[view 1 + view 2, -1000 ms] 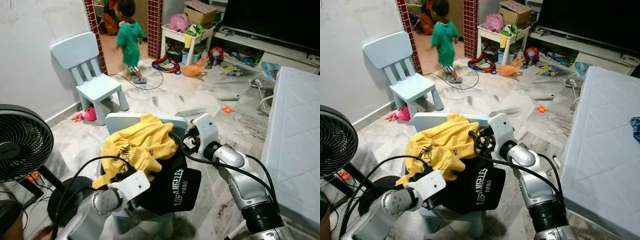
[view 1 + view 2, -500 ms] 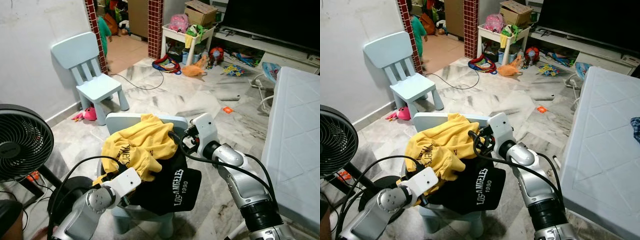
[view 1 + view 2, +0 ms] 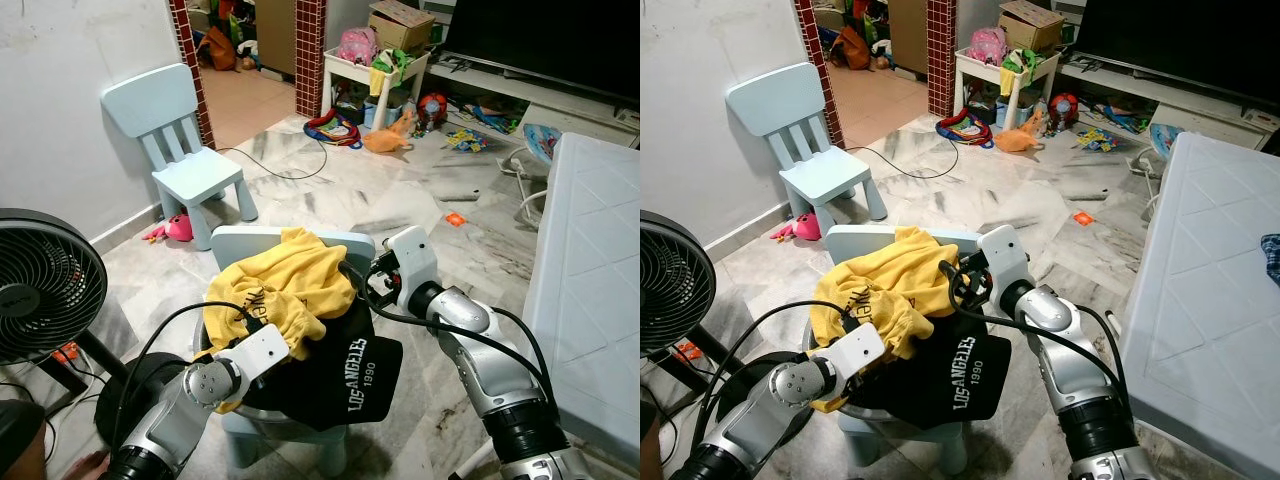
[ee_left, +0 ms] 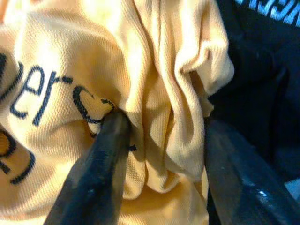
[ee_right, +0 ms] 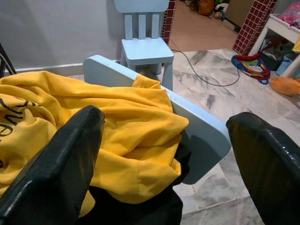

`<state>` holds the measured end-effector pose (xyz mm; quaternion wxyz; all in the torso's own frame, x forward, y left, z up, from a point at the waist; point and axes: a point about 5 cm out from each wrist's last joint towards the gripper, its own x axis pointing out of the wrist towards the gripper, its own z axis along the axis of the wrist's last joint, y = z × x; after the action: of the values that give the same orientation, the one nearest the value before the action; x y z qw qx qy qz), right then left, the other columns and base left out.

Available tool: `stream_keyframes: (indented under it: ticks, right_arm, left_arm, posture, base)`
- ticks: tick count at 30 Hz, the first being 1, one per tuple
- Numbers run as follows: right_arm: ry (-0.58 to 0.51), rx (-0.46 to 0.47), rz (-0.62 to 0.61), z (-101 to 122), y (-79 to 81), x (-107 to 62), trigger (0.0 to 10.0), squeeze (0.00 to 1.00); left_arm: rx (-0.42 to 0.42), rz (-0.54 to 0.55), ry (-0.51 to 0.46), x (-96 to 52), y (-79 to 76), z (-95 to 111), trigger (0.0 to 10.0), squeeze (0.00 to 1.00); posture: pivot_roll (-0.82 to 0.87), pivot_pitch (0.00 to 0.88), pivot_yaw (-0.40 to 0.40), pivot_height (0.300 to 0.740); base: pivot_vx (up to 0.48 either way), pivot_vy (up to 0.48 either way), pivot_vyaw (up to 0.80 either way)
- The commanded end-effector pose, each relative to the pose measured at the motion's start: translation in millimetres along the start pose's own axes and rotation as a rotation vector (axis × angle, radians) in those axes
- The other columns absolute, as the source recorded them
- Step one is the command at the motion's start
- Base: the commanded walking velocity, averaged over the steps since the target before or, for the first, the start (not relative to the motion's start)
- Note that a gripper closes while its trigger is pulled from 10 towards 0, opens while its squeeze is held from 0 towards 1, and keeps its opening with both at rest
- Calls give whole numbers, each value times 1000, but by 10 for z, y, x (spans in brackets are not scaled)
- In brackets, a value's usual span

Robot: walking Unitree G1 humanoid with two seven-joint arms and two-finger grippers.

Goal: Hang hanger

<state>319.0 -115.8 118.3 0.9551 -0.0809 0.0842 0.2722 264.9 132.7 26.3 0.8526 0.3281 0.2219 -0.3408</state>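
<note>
left gripper (image 4: 159, 140) has its two black fingers (image 4: 96, 173) set apart around a bunched fold of the yellow shirt (image 3: 280, 285), pressed into the cloth low on the pile, though whether they truly pinch it i cannot tell. that shirt lies heaped in a tub on the seat of a pale blue chair (image 3: 345, 243), on top of a black shirt (image 3: 345, 375) printed in white letters, and any hanger in the pile is hidden. right gripper (image 5: 164, 154) hovers wide open beside the chair's back, holding nothing.
</note>
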Motion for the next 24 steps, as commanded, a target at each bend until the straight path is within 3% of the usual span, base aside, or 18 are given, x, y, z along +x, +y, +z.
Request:
stream_keyframes:
  ticks: [1,10,24]
  right_arm:
    - [-14,-14,-8,38,-27,-10,10000,0]
    - [-7,-13,9,9,1,10,10000,0]
    - [-10,-10,9,-12,8,44,10000,0]
  left_arm:
    - [18,19,-25,12,36,59,0,0]
    - [35,73,-132,0,69,237,0,0]
    - [-27,71,-167,-9,6,247,0,0]
  posture:
    - [-19,26,-29,740]
    - [-7,3,-45,740]
    - [6,0,-34,740]
  base:
    - [0,0,0]
    - [0,0,0]
    - [0,0,0]
